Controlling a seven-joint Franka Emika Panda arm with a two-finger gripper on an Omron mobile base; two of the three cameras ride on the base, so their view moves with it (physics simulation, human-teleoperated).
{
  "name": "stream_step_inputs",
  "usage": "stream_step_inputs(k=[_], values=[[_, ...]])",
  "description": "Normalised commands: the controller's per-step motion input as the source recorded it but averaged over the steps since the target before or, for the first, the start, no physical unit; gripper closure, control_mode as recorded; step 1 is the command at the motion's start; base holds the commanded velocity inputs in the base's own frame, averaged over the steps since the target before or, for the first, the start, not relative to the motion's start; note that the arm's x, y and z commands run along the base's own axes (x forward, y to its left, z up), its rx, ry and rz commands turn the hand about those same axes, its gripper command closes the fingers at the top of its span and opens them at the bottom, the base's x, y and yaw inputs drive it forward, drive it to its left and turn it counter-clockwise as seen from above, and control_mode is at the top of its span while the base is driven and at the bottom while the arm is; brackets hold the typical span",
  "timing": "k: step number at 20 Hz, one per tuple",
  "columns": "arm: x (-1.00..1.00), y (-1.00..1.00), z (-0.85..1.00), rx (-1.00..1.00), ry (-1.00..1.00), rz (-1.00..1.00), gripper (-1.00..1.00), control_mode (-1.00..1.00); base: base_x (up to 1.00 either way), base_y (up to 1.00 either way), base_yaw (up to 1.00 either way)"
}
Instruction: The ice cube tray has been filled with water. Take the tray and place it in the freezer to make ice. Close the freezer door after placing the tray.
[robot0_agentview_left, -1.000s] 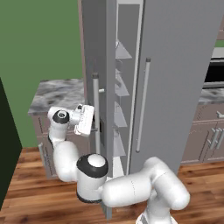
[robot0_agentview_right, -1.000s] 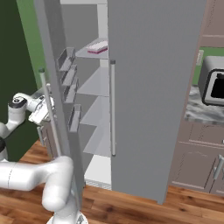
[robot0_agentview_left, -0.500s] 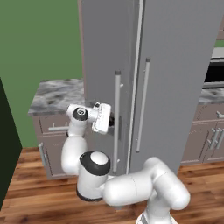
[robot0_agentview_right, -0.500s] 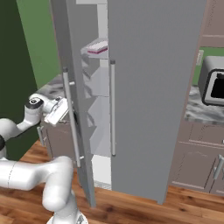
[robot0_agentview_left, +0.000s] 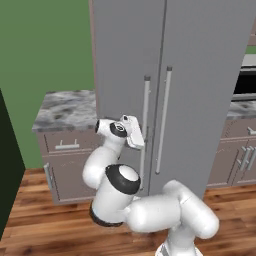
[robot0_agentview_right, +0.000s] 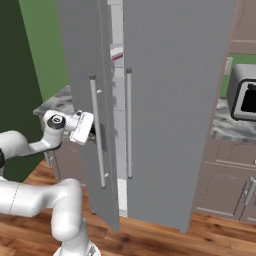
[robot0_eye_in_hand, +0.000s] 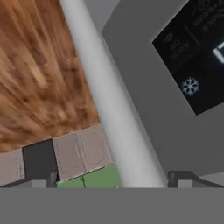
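The freezer door (robot0_agentview_right: 82, 60) stands slightly ajar, leaving a narrow gap beside the right door. Through that gap the ice cube tray (robot0_agentview_right: 116, 54) shows, pale pink with a magenta edge, lying on an upper shelf of the freezer (robot0_agentview_right: 118, 100). My gripper (robot0_agentview_right: 92, 131) is open and empty, its fingers on either side of the silver bar handle (robot0_agentview_right: 96, 130). From the left, the freezer door (robot0_agentview_left: 120, 60) looks almost flush, with the gripper (robot0_agentview_left: 141, 135) at its handle (robot0_agentview_left: 146, 125). In the hand view the gripper (robot0_eye_in_hand: 117, 179) straddles the handle (robot0_eye_in_hand: 109, 113), next to the dark dispenser panel (robot0_eye_in_hand: 194, 57).
The plain right fridge door (robot0_agentview_right: 175, 100) is shut. A marble-topped counter (robot0_agentview_left: 65, 107) with cabinets stands left of the fridge. A silver-grey toaster (robot0_agentview_right: 242, 92) sits on the counter to the right. Wooden floor (robot0_agentview_right: 150, 235) lies in front.
The freezer door has swung from wide open to nearly shut, with my arm following it to the right. The gripper stayed open.
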Motion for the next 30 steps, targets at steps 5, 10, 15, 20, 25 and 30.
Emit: stream_step_inputs(k=[5,10,15,20,25,30], values=[[0.43,-0.9,0.0,0.08,-0.02,0.53,-1.0,-1.0,0.0,0.0,0.0],[0.76,-0.78,0.0,0.07,0.0,0.54,-1.0,-1.0,0.0,0.0,0.0],[1.0,-0.37,0.08,0.05,0.15,0.43,-1.0,-1.0,0.0,0.0,0.0],[1.0,-0.07,0.18,0.03,0.37,0.29,-1.0,-1.0,0.0,0.0,0.0],[1.0,-0.03,0.07,0.06,0.47,0.2,-1.0,-1.0,0.0,0.0,0.0],[1.0,0.0,0.01,0.03,0.5,0.09,-1.0,-1.0,0.0,0.0,0.0]])
